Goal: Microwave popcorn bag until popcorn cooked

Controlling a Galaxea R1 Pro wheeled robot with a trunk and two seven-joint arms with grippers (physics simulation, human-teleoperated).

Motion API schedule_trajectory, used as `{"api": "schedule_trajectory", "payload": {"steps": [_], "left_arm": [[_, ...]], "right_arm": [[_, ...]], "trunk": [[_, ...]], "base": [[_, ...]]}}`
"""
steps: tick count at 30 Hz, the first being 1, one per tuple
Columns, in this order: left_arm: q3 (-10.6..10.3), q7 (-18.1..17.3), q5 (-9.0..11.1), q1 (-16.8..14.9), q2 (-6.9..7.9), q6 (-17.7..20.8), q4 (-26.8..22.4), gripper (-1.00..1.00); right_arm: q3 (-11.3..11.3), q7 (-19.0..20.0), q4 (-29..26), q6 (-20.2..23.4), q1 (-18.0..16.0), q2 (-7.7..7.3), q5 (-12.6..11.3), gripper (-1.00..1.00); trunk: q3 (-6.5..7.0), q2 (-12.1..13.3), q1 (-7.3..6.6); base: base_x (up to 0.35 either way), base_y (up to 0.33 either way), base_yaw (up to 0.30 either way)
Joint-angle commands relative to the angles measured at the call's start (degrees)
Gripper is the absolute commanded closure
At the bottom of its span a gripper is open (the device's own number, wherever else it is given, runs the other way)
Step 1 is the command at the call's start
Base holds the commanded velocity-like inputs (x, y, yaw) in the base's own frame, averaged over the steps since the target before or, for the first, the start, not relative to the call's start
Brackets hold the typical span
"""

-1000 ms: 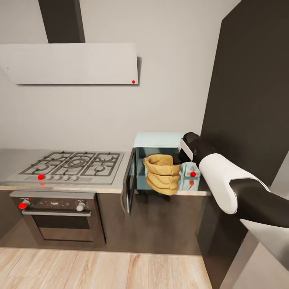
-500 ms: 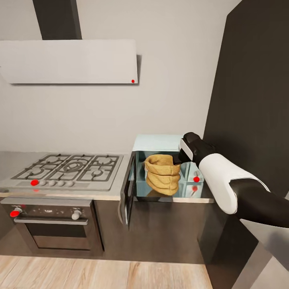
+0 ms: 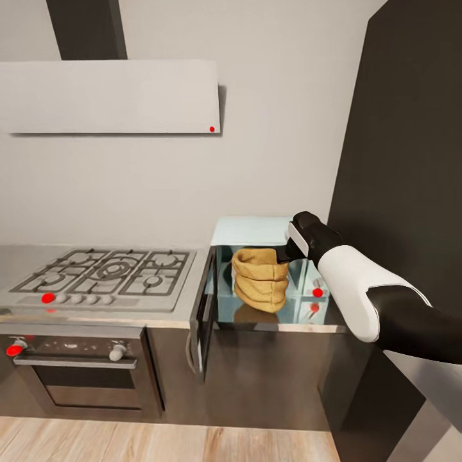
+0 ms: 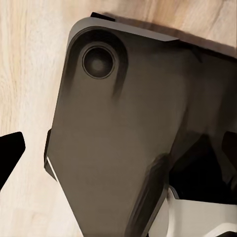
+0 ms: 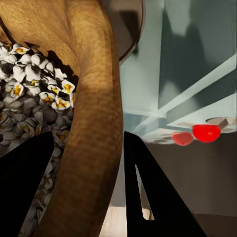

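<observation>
While the right gripper (image 3: 282, 255) pinches the rolled rim of the popcorn bag (image 3: 260, 279), one finger inside the mouth and one outside with the cloth squeezed between them, the sack hangs inside the open front of the microwave (image 3: 256, 269) — just above the cavity floor, its base seemingly clear of it. The bag looks soft and light: burlap-like walls that wrinkle and sag, so it should fold rather than resist if pushed against the cavity wall. The thick rim is the sensible hold (it gives the fingers something firm), whereas the thin sides would slip or crumple. Inside lies the popcorn (image 5: 34, 94), loose white pieces that would spill if the sack tipped — keep it upright. Whether the left gripper is spread or closed I cannot tell; its camera faces the robot's dark base.
</observation>
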Motion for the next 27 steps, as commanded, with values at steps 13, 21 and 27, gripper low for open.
{"api": "schedule_trajectory", "payload": {"steps": [13,21,27], "left_arm": [[0.0,-0.1,0.3,0.0,-0.01,0.0,0.0,-1.00],[0.0,-0.1,0.3,0.0,-0.01,0.0,0.0,-1.00],[0.1,-0.1,0.3,0.0,-0.01,0.0,0.0,-1.00]], "right_arm": [[0.3,0.1,-0.1,0.2,0.0,-0.05,0.1,1.00],[0.3,0.1,-0.1,0.2,0.0,-0.08,0.1,1.00],[0.3,0.1,-0.1,0.2,0.0,-0.07,0.1,1.00]], "trunk": [[-0.06,0.0,0.01],[-0.06,0.0,0.01],[-0.06,0.0,0.01]], "base": [[0.141,0.000,0.000],[0.210,0.000,0.000],[0.149,0.000,0.000]]}}
